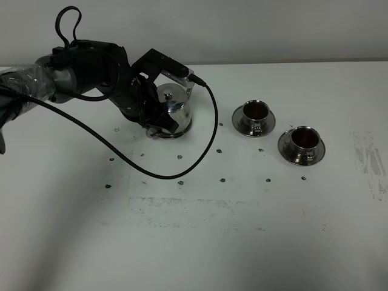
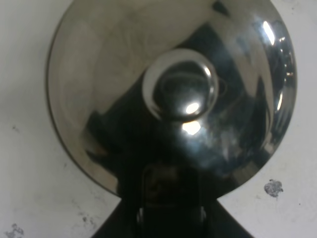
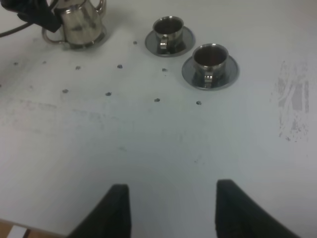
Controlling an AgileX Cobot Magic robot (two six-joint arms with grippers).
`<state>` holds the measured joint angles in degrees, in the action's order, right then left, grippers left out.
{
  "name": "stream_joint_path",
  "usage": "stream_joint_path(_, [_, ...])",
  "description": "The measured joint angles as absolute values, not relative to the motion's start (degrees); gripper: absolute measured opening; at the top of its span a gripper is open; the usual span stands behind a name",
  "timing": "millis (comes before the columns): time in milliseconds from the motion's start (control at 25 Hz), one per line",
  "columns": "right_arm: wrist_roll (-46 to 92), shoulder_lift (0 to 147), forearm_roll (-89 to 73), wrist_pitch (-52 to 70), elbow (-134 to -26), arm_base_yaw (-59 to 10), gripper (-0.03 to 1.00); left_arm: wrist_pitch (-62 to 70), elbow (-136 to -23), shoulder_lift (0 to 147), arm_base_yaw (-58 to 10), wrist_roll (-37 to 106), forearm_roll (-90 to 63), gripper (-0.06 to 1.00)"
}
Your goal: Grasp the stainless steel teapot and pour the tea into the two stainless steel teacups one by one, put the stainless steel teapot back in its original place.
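The stainless steel teapot (image 1: 177, 104) stands upright at the back left of the white table, on a steel disc whose rim (image 1: 171, 134) shows under its base: the original place. My left gripper (image 1: 156, 121) is shut on the pot's handle side. The left wrist view looks straight down on the teapot's lid (image 2: 109, 74) and knob (image 2: 181, 89). The two stainless steel teacups (image 1: 255, 112) (image 1: 304, 138) sit on saucers to the pot's right, each holding dark tea. My right gripper (image 3: 171, 210) is open and empty, well short of the teacups (image 3: 168, 27) (image 3: 210, 55) and the teapot (image 3: 81, 22).
A black cable (image 1: 209, 130) loops from the left arm across the table in front of the pot. Small dark marks (image 1: 222, 180) dot the table (image 1: 242, 242). A scuffed patch (image 1: 370, 160) lies at the right.
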<state>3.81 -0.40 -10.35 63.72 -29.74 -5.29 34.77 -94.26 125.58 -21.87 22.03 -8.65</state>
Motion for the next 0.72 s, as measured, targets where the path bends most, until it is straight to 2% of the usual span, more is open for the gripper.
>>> stream_joint_path(720, [3.81,-0.40,-10.35,63.72,-29.74,-5.29,0.39,34.71,-94.26,125.58,-21.87,22.03,-7.38,0.24])
